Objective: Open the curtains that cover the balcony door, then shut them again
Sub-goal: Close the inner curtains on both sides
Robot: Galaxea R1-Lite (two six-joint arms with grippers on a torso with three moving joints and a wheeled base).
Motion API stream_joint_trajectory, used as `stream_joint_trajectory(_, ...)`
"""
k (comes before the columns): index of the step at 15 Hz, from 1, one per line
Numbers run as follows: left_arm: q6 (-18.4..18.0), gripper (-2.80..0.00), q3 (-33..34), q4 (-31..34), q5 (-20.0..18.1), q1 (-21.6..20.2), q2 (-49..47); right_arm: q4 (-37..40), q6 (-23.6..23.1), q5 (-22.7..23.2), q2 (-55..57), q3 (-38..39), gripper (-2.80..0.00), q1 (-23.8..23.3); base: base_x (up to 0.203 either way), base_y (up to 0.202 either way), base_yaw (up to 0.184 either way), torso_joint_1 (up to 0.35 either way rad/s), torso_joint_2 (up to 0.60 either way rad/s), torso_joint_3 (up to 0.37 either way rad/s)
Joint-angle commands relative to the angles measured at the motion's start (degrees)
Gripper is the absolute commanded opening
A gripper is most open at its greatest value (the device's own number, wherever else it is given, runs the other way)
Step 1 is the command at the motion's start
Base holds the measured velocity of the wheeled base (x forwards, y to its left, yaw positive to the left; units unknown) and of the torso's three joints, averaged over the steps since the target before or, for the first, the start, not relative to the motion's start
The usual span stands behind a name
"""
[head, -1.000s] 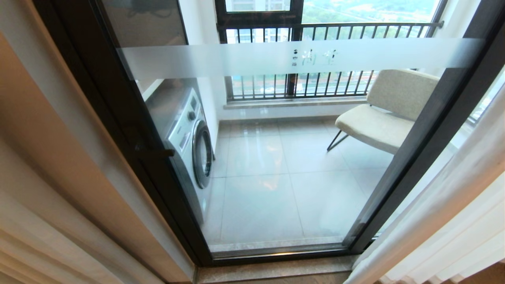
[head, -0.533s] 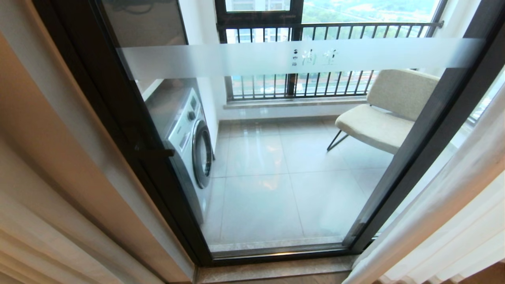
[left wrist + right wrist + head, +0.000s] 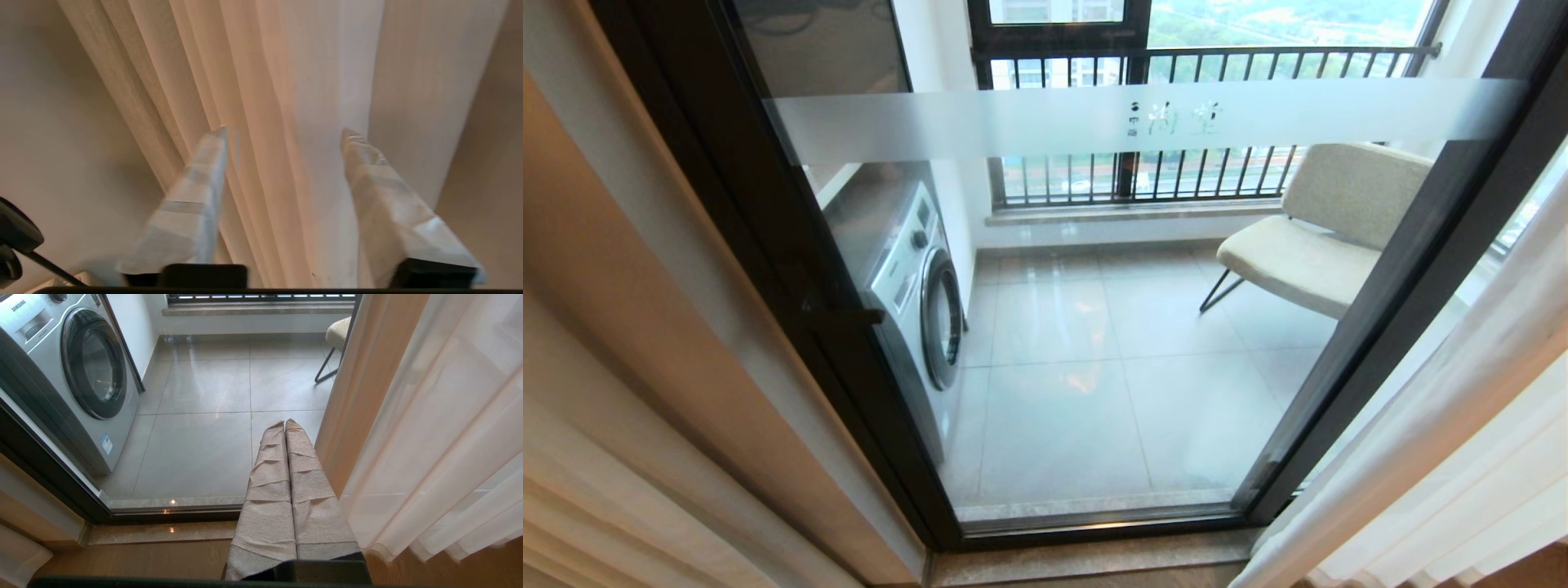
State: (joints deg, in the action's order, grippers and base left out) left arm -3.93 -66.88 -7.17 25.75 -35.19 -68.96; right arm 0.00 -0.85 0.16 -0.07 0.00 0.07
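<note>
The balcony door (image 3: 1094,343) stands uncovered in the head view, glass in a dark frame (image 3: 792,269) with a frosted band (image 3: 1143,118). Beige curtains (image 3: 596,457) are bunched at the left, and a sheer white curtain (image 3: 1445,457) hangs at the right. Neither arm shows in the head view. In the left wrist view my left gripper (image 3: 284,130) is open, its two wrapped fingers (image 3: 196,196) spread on either side of pleated beige curtain folds (image 3: 286,102). In the right wrist view my right gripper (image 3: 285,422) is shut and empty, held low beside the sheer curtain (image 3: 441,437).
Behind the glass stand a washing machine (image 3: 915,294) at the left, a beige chair (image 3: 1323,237) at the right and a railed window (image 3: 1176,122). A stone sill (image 3: 1094,555) runs along the door's foot, with wooden floor (image 3: 135,559) in front.
The head view is unchanged, apart from a faint stir of the sheer curtain's lower edge at the right.
</note>
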Motion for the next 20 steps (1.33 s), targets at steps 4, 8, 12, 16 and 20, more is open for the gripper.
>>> stream_joint_trajectory(4,0.1,0.00,-3.5,-0.1,-0.8,-3.6,-4.9,0.0,0.0,0.0,0.1,0.0,-2.80,0.0,0.000,0.000,0.000,0.000,0.00,0.000)
stream_joint_trajectory(8,0.5,0.00,-7.5,-0.1,-4.1,-6.2,-8.8,0.0,0.0,0.0,0.1,0.0,-2.80,0.0,0.000,0.000,0.000,0.000,0.00,0.000)
stream_joint_trajectory(12,1.0,0.00,-10.5,-2.3,-8.1,-7.1,-12.8,0.0,0.0,0.0,0.1,0.0,-2.80,0.0,0.000,0.000,0.000,0.000,0.00,0.000)
stream_joint_trajectory(16,1.1,0.00,-11.7,-8.2,-11.9,-7.9,-16.6,0.0,0.0,0.0,0.1,0.0,-2.80,0.0,0.000,0.000,0.000,0.000,0.00,0.000)
stream_joint_trajectory(20,1.1,0.00,-15.8,-8.3,-12.0,-7.9,-20.3,0.0,0.0,0.0,0.1,0.0,-2.80,0.0,0.000,0.000,0.000,0.000,0.00,0.000)
